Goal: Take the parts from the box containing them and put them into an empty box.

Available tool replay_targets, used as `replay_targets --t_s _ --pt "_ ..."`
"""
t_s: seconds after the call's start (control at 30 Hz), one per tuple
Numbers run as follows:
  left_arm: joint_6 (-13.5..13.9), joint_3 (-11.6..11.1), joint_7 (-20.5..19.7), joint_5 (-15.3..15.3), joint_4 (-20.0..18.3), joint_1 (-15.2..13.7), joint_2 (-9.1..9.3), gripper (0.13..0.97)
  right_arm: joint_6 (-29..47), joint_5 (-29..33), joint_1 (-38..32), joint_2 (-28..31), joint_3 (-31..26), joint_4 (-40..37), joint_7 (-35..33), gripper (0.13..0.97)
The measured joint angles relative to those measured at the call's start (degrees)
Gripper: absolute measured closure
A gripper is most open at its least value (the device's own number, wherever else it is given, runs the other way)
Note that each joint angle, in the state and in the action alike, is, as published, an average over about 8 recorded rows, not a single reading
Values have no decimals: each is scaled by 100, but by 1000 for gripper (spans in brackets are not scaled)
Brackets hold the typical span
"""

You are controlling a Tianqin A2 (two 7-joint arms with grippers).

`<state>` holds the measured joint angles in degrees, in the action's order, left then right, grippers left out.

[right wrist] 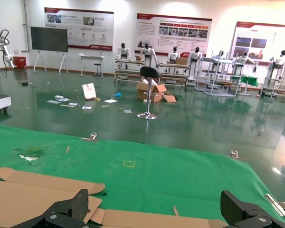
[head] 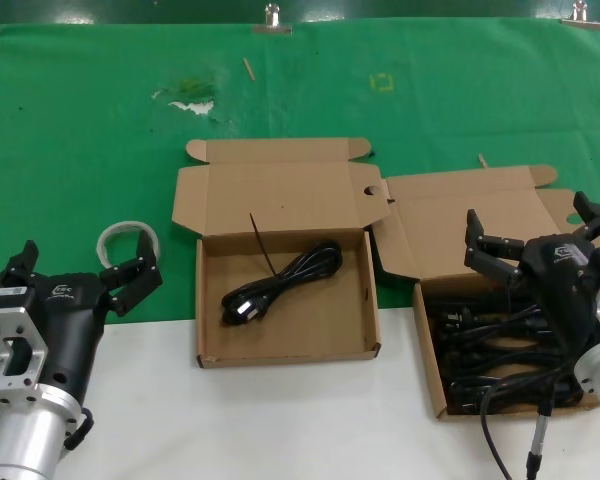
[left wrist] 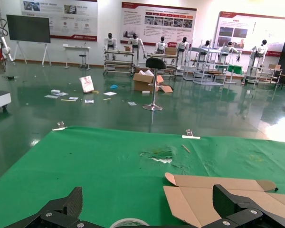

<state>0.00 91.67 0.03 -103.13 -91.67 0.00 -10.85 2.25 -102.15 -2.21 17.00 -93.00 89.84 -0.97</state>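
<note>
Right under the right gripper (head: 533, 240), fingers spread apart, sits the narrow box (head: 432, 370) stuffed with glossy black coiled cords (head: 480, 345). Off toward the left gripper (head: 85, 268), also spread wide, the squarish box (head: 210, 345) holds one cord (head: 280, 283).

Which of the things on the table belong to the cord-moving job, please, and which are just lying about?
Job:
- narrower box holding cords
- wider box, one cord already in it
- right gripper, open above the narrower box
- left gripper, open, off to the side

Lying about:
- tape ring
- white scrap
- clips on the green cloth
</note>
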Motion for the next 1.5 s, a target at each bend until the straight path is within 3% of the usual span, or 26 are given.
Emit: replay_targets --t_s 1.5 --pt "0 0 -3 0 0 0 0 132 0 0 0 0 0 0 0 129"
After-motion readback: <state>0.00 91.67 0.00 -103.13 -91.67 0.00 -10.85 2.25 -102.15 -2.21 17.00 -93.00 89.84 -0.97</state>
